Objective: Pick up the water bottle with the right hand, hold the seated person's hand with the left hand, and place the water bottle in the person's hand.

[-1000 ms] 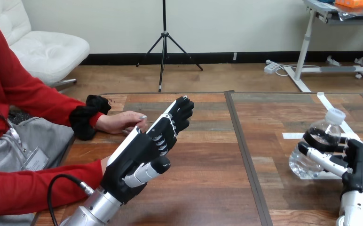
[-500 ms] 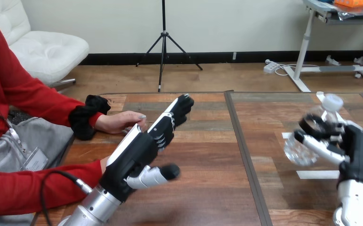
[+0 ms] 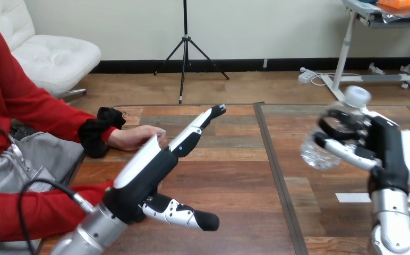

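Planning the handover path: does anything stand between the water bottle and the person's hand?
Yes. The left hand, fingers straight, stretches beside the person's hand on the side facing the water bottle, held up in the right hand.

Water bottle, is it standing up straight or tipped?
Tipped. The right hand grips the water bottle above the table; its white cap points up and rightward, its base sits lower left.

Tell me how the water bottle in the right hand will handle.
The water bottle looks like thin clear plastic, so it probably flexes in the right hand, whose fingers curl round it. Round and smooth, it may slip, and would likely roll if laid down. Its fill is unclear, so its weight is too.
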You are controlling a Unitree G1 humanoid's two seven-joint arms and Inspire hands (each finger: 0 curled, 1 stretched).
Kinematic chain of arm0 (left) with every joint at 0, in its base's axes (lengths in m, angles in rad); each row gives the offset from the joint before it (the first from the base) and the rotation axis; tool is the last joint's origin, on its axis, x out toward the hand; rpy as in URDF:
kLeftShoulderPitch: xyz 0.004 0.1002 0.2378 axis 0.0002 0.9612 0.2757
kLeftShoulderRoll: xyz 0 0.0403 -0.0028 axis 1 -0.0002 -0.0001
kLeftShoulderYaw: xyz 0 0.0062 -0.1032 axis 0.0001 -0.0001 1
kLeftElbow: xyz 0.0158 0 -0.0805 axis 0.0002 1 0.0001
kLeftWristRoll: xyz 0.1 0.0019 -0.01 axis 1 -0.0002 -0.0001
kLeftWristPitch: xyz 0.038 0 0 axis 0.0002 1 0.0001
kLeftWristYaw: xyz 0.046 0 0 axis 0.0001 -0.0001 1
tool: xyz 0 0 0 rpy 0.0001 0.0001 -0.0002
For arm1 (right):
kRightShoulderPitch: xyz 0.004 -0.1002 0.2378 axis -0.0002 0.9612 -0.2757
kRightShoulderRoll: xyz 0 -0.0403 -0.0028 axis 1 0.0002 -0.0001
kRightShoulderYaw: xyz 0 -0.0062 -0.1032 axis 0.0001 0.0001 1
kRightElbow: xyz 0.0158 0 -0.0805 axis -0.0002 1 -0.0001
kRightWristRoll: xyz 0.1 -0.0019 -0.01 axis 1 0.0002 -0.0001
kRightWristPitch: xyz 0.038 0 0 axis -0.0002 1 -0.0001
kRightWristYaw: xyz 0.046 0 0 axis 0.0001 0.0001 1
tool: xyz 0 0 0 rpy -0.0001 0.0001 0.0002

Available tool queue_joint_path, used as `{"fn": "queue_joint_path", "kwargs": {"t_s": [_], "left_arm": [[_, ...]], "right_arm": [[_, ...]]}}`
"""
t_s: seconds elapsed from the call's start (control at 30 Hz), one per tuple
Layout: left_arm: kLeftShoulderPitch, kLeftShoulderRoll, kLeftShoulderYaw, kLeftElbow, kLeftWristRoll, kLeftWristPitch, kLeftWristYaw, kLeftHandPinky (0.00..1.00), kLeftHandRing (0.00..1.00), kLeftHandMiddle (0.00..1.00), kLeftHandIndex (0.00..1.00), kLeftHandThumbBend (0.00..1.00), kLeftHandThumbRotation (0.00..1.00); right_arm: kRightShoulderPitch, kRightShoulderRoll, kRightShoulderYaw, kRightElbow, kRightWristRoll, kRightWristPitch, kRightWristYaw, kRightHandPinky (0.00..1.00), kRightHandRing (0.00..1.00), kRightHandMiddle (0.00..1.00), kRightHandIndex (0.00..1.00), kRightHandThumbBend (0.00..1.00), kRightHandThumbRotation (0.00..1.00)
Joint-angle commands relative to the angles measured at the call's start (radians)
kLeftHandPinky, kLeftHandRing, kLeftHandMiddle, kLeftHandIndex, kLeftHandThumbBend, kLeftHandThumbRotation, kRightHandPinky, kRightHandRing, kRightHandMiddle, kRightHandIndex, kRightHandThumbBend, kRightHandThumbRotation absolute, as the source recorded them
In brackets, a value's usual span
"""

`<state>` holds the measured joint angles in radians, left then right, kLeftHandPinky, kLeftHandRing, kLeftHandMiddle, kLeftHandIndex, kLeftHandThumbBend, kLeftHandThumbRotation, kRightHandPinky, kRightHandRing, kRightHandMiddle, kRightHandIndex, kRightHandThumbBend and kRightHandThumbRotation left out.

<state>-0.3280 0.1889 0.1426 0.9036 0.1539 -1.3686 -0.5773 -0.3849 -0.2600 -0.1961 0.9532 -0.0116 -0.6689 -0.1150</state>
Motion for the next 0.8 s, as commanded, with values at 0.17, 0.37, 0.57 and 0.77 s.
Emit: {"fn": "queue_joint_path", "kwargs": {"t_s": [0.17, 0.37, 0.57, 0.77], "left_arm": [[-0.035, 0.062, -0.025, -0.063, 0.014, 0.067, 0.107, 0.87, 0.99, 1.0, 1.0, 1.0, 0.52], [-0.054, 0.099, -0.005, -0.057, 0.103, 0.072, 0.183, 0.84, 0.99, 1.0, 1.0, 1.0, 0.52], [-0.063, 0.135, -0.005, -0.06, 0.155, 0.112, 0.244, 0.9, 1.0, 1.0, 1.0, 1.0, 0.51], [-0.067, 0.188, -0.002, -0.094, 0.269, 0.164, 0.341, 0.91, 1.0, 1.0, 1.0, 1.0, 0.52]], "right_arm": [[0.02, 0.028, 0.057, -0.256, -0.046, 0.01, 0.015, 0.27, 0.33, 0.43, 0.47, 0.89, 0.0], [0.047, 0.048, 0.08, -0.36, -0.06, 0.046, 0.028, 0.26, 0.32, 0.42, 0.46, 0.88, 0.0], [0.062, 0.063, 0.105, -0.426, -0.083, 0.078, 0.024, 0.26, 0.32, 0.41, 0.46, 0.88, 0.0], [0.066, 0.071, 0.125, -0.455, -0.104, 0.091, 0.025, 0.26, 0.32, 0.42, 0.45, 0.89, 0.0]]}}
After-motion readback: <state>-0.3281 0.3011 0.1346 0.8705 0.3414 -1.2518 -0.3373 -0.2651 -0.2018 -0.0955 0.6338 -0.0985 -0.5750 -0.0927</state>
